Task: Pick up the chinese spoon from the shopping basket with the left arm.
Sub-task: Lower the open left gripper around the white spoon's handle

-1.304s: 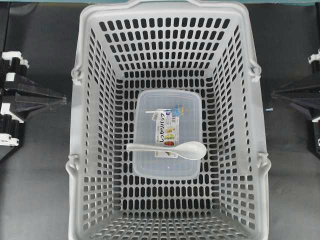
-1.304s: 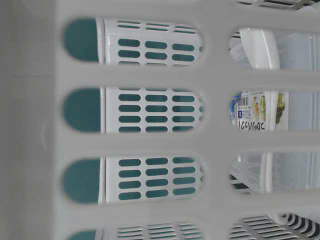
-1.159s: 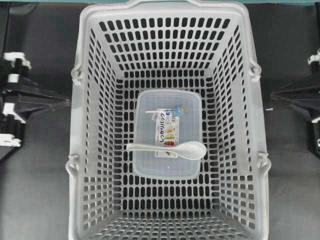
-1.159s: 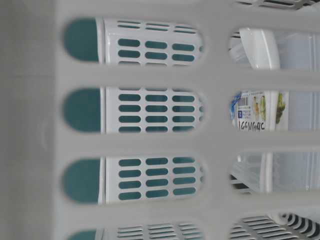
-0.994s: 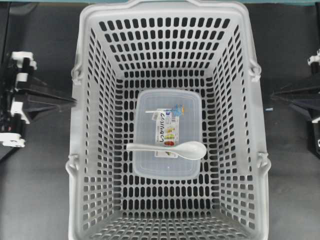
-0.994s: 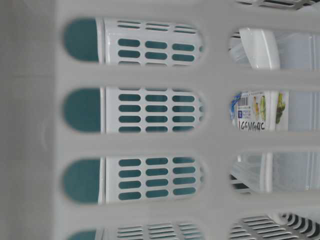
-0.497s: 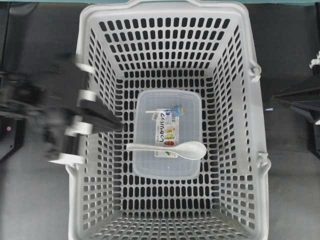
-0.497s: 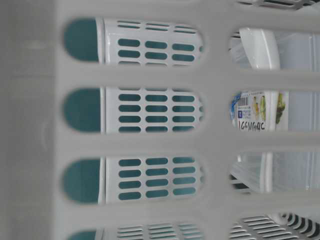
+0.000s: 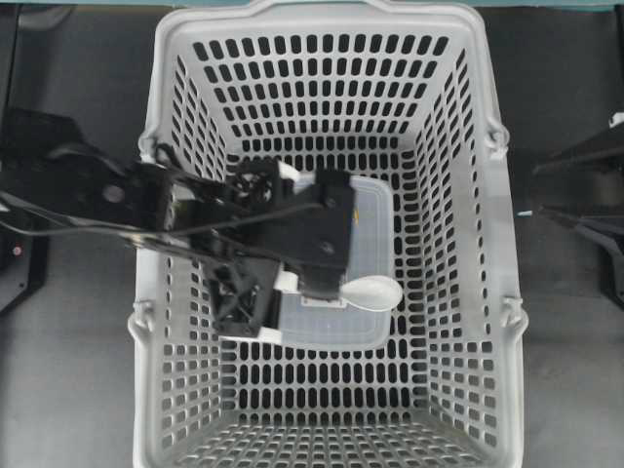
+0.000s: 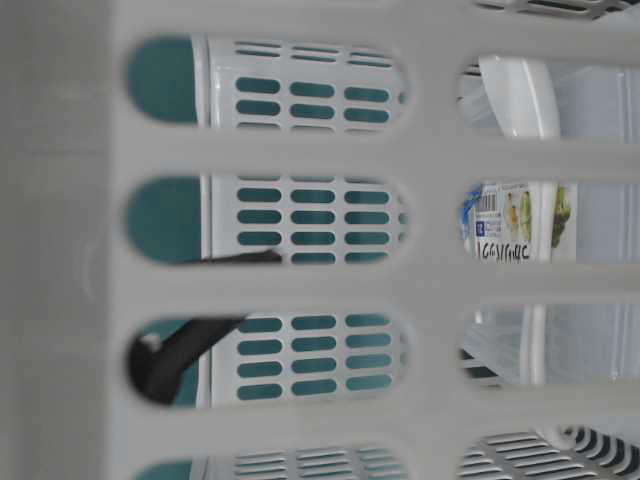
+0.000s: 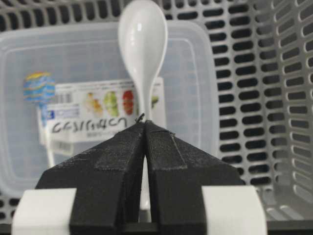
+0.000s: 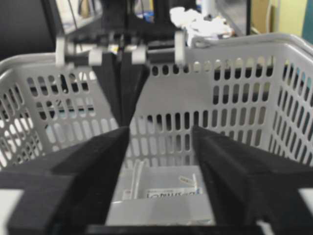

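The white chinese spoon (image 9: 373,291) lies across the lid of a clear container (image 9: 375,210) on the floor of the grey shopping basket (image 9: 322,29). Only its bowl shows in the overhead view. My left arm reaches over the basket's left wall, and my left gripper (image 9: 317,278) points down over the spoon's handle. In the left wrist view the gripper (image 11: 145,122) is shut, tips together, just above the handle of the spoon (image 11: 143,39). My right gripper (image 9: 538,188) is open outside the basket's right wall.
The container with its colourful label (image 11: 88,105) fills the middle of the basket floor. Slotted basket walls (image 11: 274,98) rise close on all sides. The table-level view shows a black finger (image 10: 185,350) through the wall slots. The right wrist view faces the basket (image 12: 220,78).
My left arm has swung from outside the basket's left wall over the rim and down above the spoon's handle. The right gripper's fingers have spread apart. The spoon has not moved.
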Robot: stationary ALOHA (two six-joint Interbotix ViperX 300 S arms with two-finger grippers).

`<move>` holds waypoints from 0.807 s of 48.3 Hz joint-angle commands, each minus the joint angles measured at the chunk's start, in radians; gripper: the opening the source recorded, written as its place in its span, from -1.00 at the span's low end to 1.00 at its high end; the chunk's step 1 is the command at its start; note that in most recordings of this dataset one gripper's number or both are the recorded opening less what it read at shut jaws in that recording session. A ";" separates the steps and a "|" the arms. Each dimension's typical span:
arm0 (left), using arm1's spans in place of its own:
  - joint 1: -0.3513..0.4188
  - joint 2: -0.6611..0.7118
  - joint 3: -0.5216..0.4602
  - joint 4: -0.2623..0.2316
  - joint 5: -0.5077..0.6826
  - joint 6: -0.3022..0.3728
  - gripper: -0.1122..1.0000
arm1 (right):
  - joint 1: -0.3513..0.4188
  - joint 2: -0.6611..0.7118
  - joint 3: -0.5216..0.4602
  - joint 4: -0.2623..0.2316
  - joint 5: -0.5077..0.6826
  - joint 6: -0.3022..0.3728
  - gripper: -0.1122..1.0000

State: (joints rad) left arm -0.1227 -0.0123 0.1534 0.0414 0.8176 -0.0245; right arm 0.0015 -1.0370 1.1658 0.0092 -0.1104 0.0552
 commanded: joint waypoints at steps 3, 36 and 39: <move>-0.006 0.026 -0.034 0.003 0.005 0.003 -0.80 | 0.000 0.008 -0.028 0.003 -0.005 -0.002 0.30; -0.012 0.216 -0.051 0.003 -0.012 -0.018 0.69 | 0.000 0.009 -0.028 0.003 -0.006 -0.005 0.30; -0.011 0.225 -0.040 0.003 -0.026 -0.017 0.69 | 0.000 0.009 -0.028 0.003 -0.006 -0.005 0.30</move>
State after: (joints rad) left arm -0.1335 0.2117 0.1089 0.0414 0.8099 -0.0399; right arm 0.0000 -1.0370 1.1597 0.0092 -0.1104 0.0491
